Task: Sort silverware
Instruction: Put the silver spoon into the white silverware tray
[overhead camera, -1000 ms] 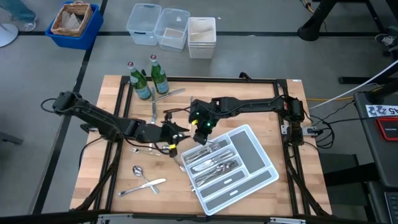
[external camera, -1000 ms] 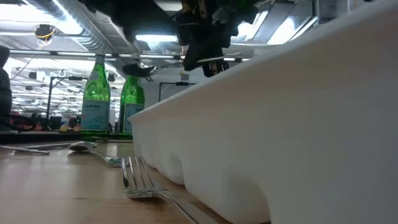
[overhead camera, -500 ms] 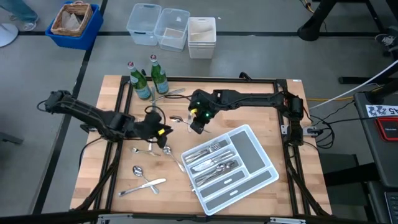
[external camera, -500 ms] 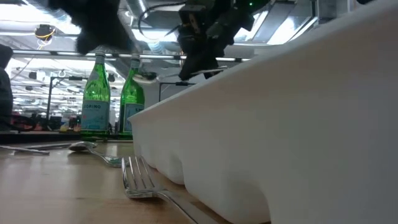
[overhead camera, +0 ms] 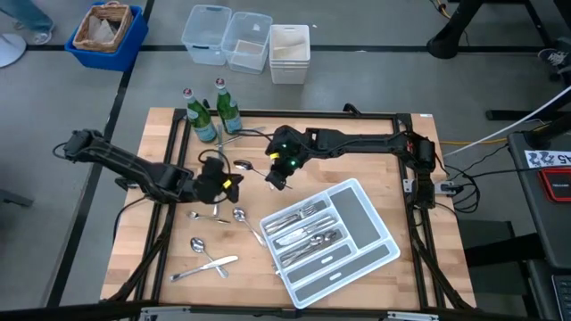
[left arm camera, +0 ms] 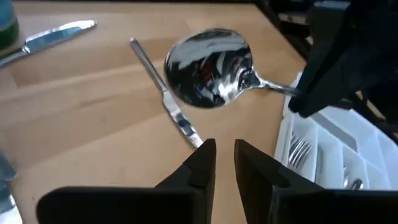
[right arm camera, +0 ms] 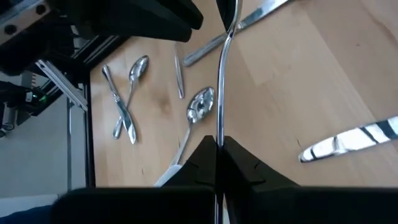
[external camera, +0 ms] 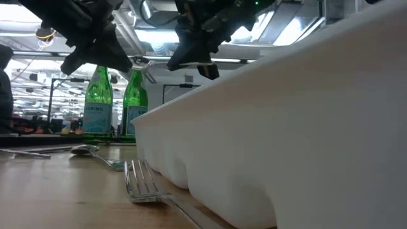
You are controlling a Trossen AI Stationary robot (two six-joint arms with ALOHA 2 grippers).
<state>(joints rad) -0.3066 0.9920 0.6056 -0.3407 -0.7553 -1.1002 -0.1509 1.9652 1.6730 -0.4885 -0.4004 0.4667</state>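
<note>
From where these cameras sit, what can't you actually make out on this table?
- Low view: the white tray's wall hides its contents and the table beyond it.
- High view: pieces in the tray are too closely bunched to count.
- Right wrist view: the held spoon shows edge-on; its bowl is cut off.

— What carries everything here?

— A light wooden table with a black metal frame along its edges.

— And what lies directly on it?

— A white plastic divided tray, set at an angle toward the right front. Two green glass bottles stand upright side by side near the back left corner, with a silver knife just beside them.

— Anything loose on the wood?

— Yes. A silver spoon and a silver knife lie crossed at the front left. Another shiny spoon rests near the tray's left end, and a silver fork lies beside the tray's wall.
</note>
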